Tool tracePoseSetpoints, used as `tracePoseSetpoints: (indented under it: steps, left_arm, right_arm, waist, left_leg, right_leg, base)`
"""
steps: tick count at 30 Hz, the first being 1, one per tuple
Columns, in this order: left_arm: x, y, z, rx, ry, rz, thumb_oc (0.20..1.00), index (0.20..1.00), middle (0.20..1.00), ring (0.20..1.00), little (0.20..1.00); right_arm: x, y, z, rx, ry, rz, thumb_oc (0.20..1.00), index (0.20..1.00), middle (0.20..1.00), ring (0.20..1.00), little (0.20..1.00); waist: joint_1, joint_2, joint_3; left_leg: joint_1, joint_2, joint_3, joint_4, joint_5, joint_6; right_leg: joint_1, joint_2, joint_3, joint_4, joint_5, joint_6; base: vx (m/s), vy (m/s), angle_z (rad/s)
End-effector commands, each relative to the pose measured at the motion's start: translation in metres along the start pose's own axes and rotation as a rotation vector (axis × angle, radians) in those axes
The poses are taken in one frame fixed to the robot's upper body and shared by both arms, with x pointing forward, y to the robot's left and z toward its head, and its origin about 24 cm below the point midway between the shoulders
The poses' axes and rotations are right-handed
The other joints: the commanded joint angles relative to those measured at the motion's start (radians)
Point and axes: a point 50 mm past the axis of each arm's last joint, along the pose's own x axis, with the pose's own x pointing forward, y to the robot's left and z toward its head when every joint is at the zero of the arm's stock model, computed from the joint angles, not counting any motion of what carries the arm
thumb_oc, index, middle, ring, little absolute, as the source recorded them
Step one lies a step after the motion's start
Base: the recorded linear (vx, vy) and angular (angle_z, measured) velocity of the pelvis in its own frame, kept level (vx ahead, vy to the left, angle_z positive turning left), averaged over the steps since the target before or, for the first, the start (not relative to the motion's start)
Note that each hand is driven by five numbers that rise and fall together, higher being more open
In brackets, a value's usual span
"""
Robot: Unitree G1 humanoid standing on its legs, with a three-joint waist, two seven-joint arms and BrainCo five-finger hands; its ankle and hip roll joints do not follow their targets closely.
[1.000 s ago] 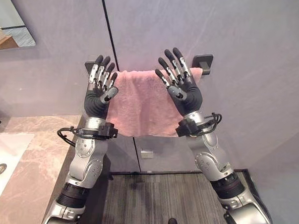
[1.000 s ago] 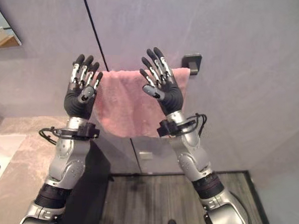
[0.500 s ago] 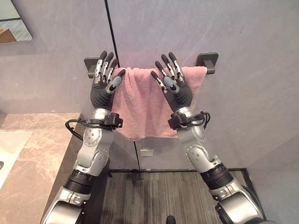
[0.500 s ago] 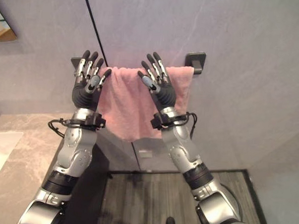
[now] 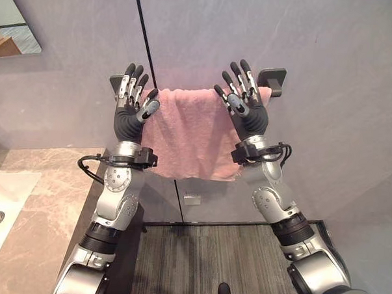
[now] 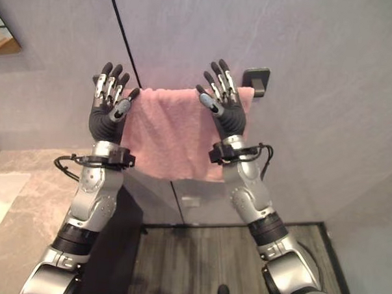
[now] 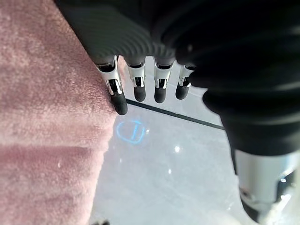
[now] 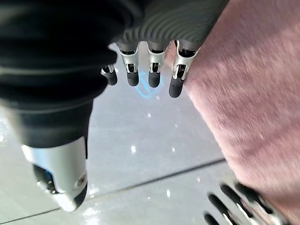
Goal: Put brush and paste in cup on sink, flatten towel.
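towel [image 5: 190, 130] on wall rail | sink [image 5: 1, 203] at left | robot hands [image 5: 134, 108] raised

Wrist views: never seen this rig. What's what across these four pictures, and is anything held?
It is a humanoid with two arms. Two pictures come from the head's stereo camera; two sit on the wrists, looking along the fingers. A pink terry towel hangs over a dark wall rail. The left robot hand is at the towel's left edge, the right robot hand near its right end. Both are open with straight fingers, holding nothing. A beige marble counter with a white sink lies lower left.
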Motion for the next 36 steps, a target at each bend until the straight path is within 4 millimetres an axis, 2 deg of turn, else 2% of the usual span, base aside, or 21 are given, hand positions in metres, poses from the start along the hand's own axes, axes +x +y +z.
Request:
tracePoseSetpoints:
  steps: [1,4,5,14,21,24,25,31,36]
  left_arm:
    - [0.007,0.022,0.024,0.163,-0.102,0.012,1.000,1.000,1.000,1.000,1.000]
    - [0.005,0.028,0.024,0.188,-0.095,0.027,1.000,1.000,1.000,1.000,1.000]
    - [0.004,0.034,0.024,0.222,-0.083,0.040,1.000,1.000,1.000,1.000,1.000]
    - [0.002,0.049,0.024,0.290,-0.049,0.049,1.000,1.000,1.000,1.000,1.000]
    - [0.010,0.057,0.037,0.371,-0.075,0.030,1.000,1.000,1.000,1.000,1.000]
    - [0.011,0.059,0.039,0.383,-0.084,0.030,1.000,1.000,1.000,1.000,1.000]
    - [0.011,0.061,0.040,0.402,-0.086,0.034,1.000,1.000,1.000,1.000,1.000]
    - [0.006,0.066,0.037,0.432,-0.065,0.051,1.000,1.000,1.000,1.000,1.000]
    - [-0.005,0.082,0.042,0.526,-0.043,0.076,1.000,1.000,1.000,1.000,1.000]
  right_arm:
    - [0.005,-0.013,0.031,-0.072,-0.159,-0.043,1.000,1.000,1.000,1.000,1.000]
    - [0.004,-0.020,0.034,-0.130,-0.152,-0.061,1.000,1.000,1.000,1.000,1.000]
    - [0.003,-0.027,0.034,-0.202,-0.128,-0.078,1.000,1.000,1.000,1.000,1.000]
    - [0.004,-0.046,0.035,-0.398,-0.054,-0.102,1.000,1.000,1.000,1.000,1.000]
    - [0.018,-0.057,0.072,-0.832,-0.086,-0.068,1.000,1.000,1.000,1.000,1.000]
    - [0.021,-0.057,0.079,-0.895,-0.101,-0.059,1.000,1.000,1.000,1.000,1.000]
    - [0.021,-0.061,0.081,-0.966,-0.104,-0.076,1.000,1.000,1.000,1.000,1.000]
    - [0.013,-0.072,0.077,-1.052,-0.058,-0.105,1.000,1.000,1.000,1.000,1.000]
    - [0.002,-0.087,0.100,-1.254,-0.084,-0.157,1.000,1.000,1.000,1.000,1.000]
  waist:
    - [-0.005,-0.047,-0.035]
    - [-0.004,-0.046,-0.033]
    - [-0.003,-0.046,-0.029]
    - [0.003,-0.041,-0.022]
    - [0.004,-0.028,0.004]
    - [0.004,-0.026,0.006]
    - [0.006,-0.026,0.005]
    - [0.004,-0.028,0.002]
    - [0.001,-0.033,-0.013]
  left_leg:
    - [0.022,-0.026,0.009,0.004,-0.010,-0.015]
    - [0.018,-0.025,0.009,0.004,-0.009,-0.016]
    - [0.014,-0.025,0.008,0.004,-0.007,-0.017]
    - [0.003,-0.025,0.009,0.004,-0.005,-0.019]
    - [-0.045,-0.029,0.007,0.004,0.010,-0.021]
    - [-0.057,-0.027,0.009,0.004,0.013,-0.021]
    - [-0.060,-0.026,0.011,0.004,0.013,-0.021]
    - [-0.042,-0.025,0.012,0.004,0.004,-0.021]
    - [-0.013,-0.029,0.007,0.004,-0.006,-0.020]
  right_leg:
    - [0.120,-0.043,0.017,0.001,-0.117,0.058]
    - [0.116,-0.043,0.015,0.001,-0.117,0.059]
    - [0.111,-0.043,0.016,0.001,-0.115,0.060]
    - [0.097,-0.043,0.020,0.001,-0.112,0.062]
    - [0.045,-0.046,0.026,0.001,-0.099,0.068]
    - [0.031,-0.046,0.029,0.001,-0.094,0.069]
    - [0.025,-0.045,0.033,0.001,-0.092,0.071]
    - [0.045,-0.044,0.035,0.001,-0.099,0.070]
    - [0.078,-0.043,0.030,0.001,-0.106,0.071]
  base:
    - [0.00,0.000,0.00]
    - [0.00,0.000,0.00]
    - [0.00,0.000,0.00]
    - [0.00,0.000,0.00]
    - [-0.05,0.005,0.00]
    - [-0.01,0.001,0.00]
    - [0.01,-0.001,-0.03]
    - [0.00,0.000,0.00]
    - [0.00,0.000,0.00]
